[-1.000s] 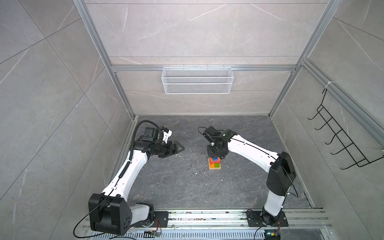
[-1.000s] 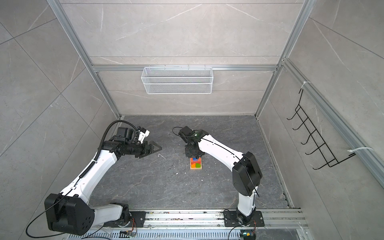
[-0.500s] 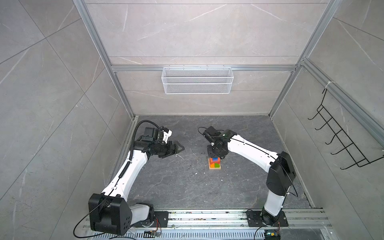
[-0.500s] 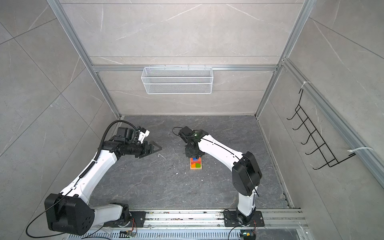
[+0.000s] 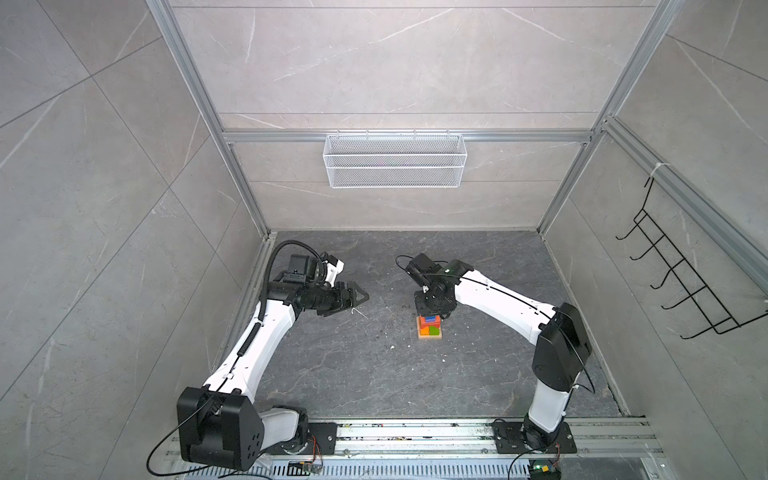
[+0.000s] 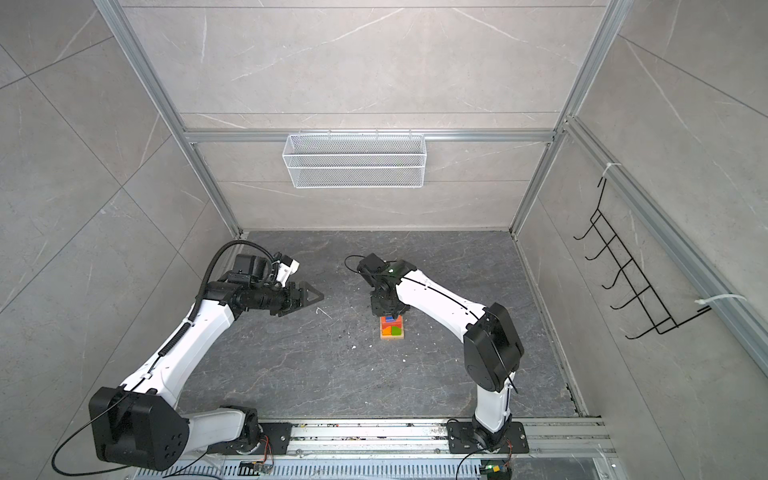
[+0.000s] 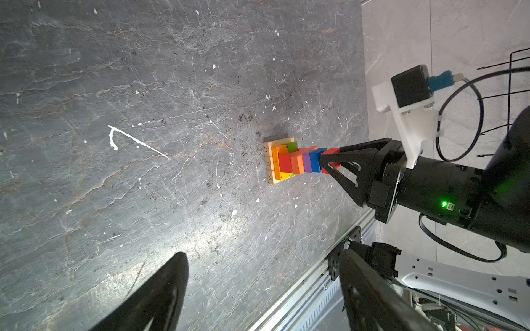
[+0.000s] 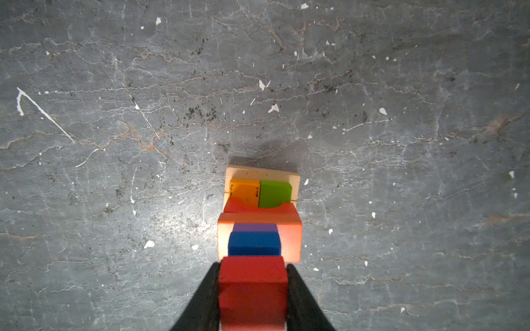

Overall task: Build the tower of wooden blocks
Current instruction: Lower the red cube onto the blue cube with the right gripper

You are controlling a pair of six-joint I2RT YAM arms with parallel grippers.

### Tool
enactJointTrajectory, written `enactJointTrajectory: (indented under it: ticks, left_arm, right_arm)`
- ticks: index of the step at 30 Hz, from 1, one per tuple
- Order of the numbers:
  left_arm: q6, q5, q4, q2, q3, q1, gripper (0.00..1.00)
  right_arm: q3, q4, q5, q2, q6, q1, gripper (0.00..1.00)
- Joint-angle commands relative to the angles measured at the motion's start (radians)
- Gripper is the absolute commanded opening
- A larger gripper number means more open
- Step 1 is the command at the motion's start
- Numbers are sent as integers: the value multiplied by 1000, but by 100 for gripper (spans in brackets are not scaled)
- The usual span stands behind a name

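The tower (image 5: 430,331) (image 6: 392,328) stands mid-floor: a tan base (image 8: 262,173), an orange bar (image 8: 243,190) beside a green one (image 8: 274,193), then red, orange, purple and blue blocks (image 7: 315,160). On its top sits a red cube (image 8: 252,283) (image 7: 331,152). My right gripper (image 8: 253,266) (image 7: 324,163) reaches straight down onto the tower and is shut on that cube, a finger touching each side. My left gripper (image 5: 365,297) (image 6: 321,296) (image 7: 262,255) hangs open and empty well to the left of the tower.
A white wire basket (image 5: 395,166) hangs on the back wall. A black hook rack (image 5: 685,282) is on the right wall. The metal rail (image 5: 415,434) that carries both arm bases runs along the front edge. White flecks dot the dark stone floor (image 5: 374,374).
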Motion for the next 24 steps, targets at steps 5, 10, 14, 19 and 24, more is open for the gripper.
enactJointTrajectory:
  ticks: [5, 10, 14, 19, 24]
  left_arm:
    - [24, 25, 12, -16, -2, -2, 85]
    - [24, 25, 12, -16, -3, -2, 85]
    - [24, 25, 12, -16, -1, -2, 85]
    - [24, 24, 12, -15, -1, -1, 85]
    - [25, 24, 12, -12, -1, -1, 85]
  right_arm:
    - [-14, 3, 12, 27, -14, 5, 10]
    - [-18, 6, 10, 29, -14, 5, 11]
    - [-17, 9, 9, 30, -14, 6, 13]
    - [-16, 9, 10, 24, -16, 6, 20]
    - [4, 2, 14, 14, -26, 5, 30]
